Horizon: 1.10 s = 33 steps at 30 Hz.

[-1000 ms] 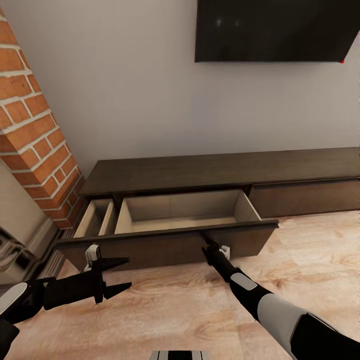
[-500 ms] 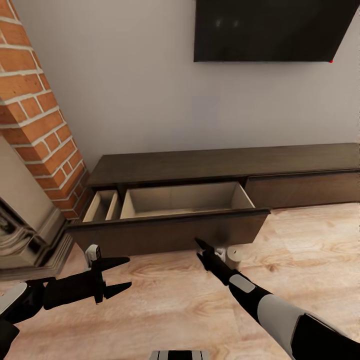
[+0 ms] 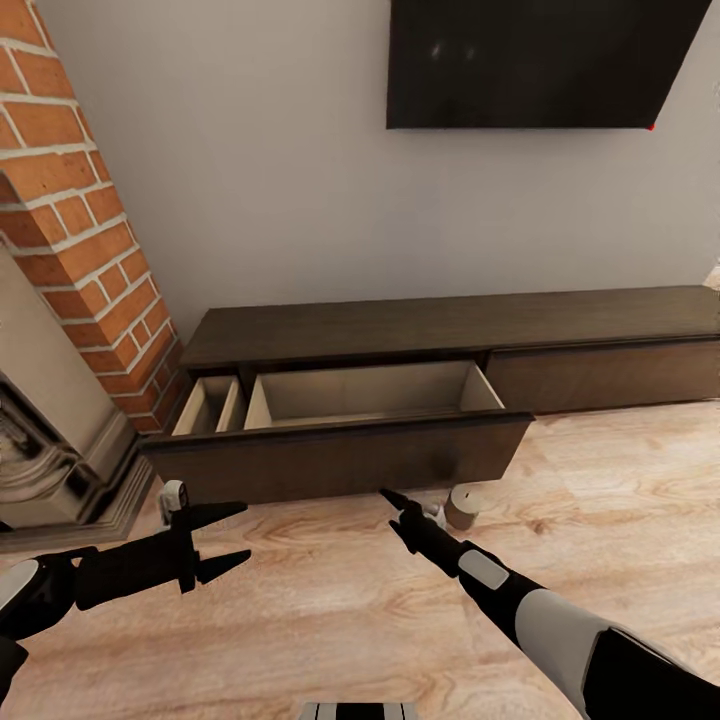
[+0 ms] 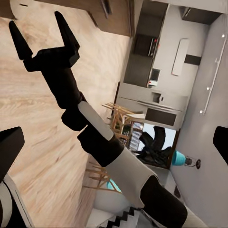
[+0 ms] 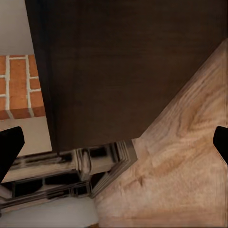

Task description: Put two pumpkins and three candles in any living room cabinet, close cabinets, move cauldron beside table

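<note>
The cabinet (image 3: 450,330) stands against the grey wall, below a wall-mounted television (image 3: 540,60). Its left drawer (image 3: 340,450) is pulled out over the wooden floor (image 3: 620,500); the pale interior, split into a narrow and a wide compartment, contains nothing visible. The right drawer front (image 3: 600,375) is flush with the cabinet body.

One candle (image 3: 462,507) stands upright on the floor, just in front of the open drawer's right end and beside the right arm.

The right gripper (image 3: 392,505) is held low in front of the drawer front, near the candle; its fingers (image 4: 66,33) are spread apart and hold nothing.

The left gripper (image 3: 225,540) is held above the floor, in front of the drawer's left end; its fingers are spread apart and hold nothing.

A brick column (image 3: 80,210) stands left of the cabinet.
</note>
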### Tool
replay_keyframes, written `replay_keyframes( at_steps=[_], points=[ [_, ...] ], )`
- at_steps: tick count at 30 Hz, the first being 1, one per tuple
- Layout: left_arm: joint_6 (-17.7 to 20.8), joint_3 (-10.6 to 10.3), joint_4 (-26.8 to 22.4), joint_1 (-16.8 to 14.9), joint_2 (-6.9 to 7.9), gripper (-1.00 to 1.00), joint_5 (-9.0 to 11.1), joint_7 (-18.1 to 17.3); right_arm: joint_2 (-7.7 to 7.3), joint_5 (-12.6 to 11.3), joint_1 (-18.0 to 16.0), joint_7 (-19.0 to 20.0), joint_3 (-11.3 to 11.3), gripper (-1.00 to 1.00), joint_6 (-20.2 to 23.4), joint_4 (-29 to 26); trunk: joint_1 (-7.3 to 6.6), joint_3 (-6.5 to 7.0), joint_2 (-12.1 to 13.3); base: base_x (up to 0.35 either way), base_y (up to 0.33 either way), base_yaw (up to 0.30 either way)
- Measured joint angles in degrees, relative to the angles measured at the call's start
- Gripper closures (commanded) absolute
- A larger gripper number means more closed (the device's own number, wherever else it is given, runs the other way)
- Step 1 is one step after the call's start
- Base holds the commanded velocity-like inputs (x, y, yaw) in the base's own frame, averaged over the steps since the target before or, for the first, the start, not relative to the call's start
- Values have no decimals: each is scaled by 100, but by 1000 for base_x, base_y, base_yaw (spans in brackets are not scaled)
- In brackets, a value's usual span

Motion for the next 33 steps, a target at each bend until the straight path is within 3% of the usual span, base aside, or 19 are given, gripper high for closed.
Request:
replay_keyframes(
  at_steps=[5,9,11,13,15,17,19,20,21,23,25,26,27,28,30,33],
  points=[
    [-14,38,38,0,0,-100,-14,331,-42,42,-1,-412,-2,-100,1,2,-13,111,7,0,0,0],
    [-17,83,43,1,-47,-100,-19,1180,-70,84,-2,-1245,-2,-100,-12,32,-23,199,12,0,0,0],
    [-20,84,43,1,-72,-100,-16,1556,-142,130,-3,-1443,2,-100,4,23,-28,244,15,0,0,0],
    [-24,71,43,1,-92,-100,-19,1885,-207,330,-3,-1585,7,-100,16,10,-33,288,17,0,0,0],
    [-31,59,53,1,-119,-100,-57,2131,-231,674,-3,-1776,5,-100,24,0,-39,333,20,0,0,0],
    [-33,54,65,1,-176,-100,-215,2320,-238,946,1,-1979,-2,-100,10,-8,-44,377,23,0,0,0],
    [-37,55,85,1,-261,-100,-563,2435,-239,1078,3,-2128,-3,-100,-1,-6,-49,421,26,0,0,0],
    [-37,63,186,1,-370,-100,-940,2474,-243,1123,0,-2260,3,-100,2,-7,-51,443,27,0,0,0],
    [-41,66,244,1,-420,-100,-1079,2483,-245,1134,1,-2320,5,-100,2,-8,-54,466,28,0,0,0],
    [-46,86,548,1,-672,-100,-1677,2498,-248,1230,-1,-2631,12,-100,3,-9,-59,510,31,0,0,0],
    [-78,100,892,-3,-928,-100,-2271,2487,-249,1469,-1,-2921,16,-100,4,-14,-64,554,34,0,0,0],
    [-157,102,1103,-5,-1091,-100,-2678,2467,-250,1714,-2,-3063,16,-100,10,-12,-67,576,35,0,0,0],
    [-243,99,1186,-7,-1181,-100,-2930,2459,-250,1891,-2,-3130,11,-100,16,-11,-69,599,36,0,0,0],
    [-294,97,1216,-7,-1216,-100,-3047,2456,-250,1976,-1,-3159,9,-100,19,-11,-72,621,38,0,0,0],
    [-555,87,1298,-8,-1308,-100,-3520,2449,-247,2256,-1,-3307,7,-100,26,-9,-77,665,40,0,0,0],
    [-834,88,1333,-9,-1345,-100,-3988,2446,-245,2436,1,-3567,5,-100,23,-15,-85,732,44,0,0,0]
  ],
)
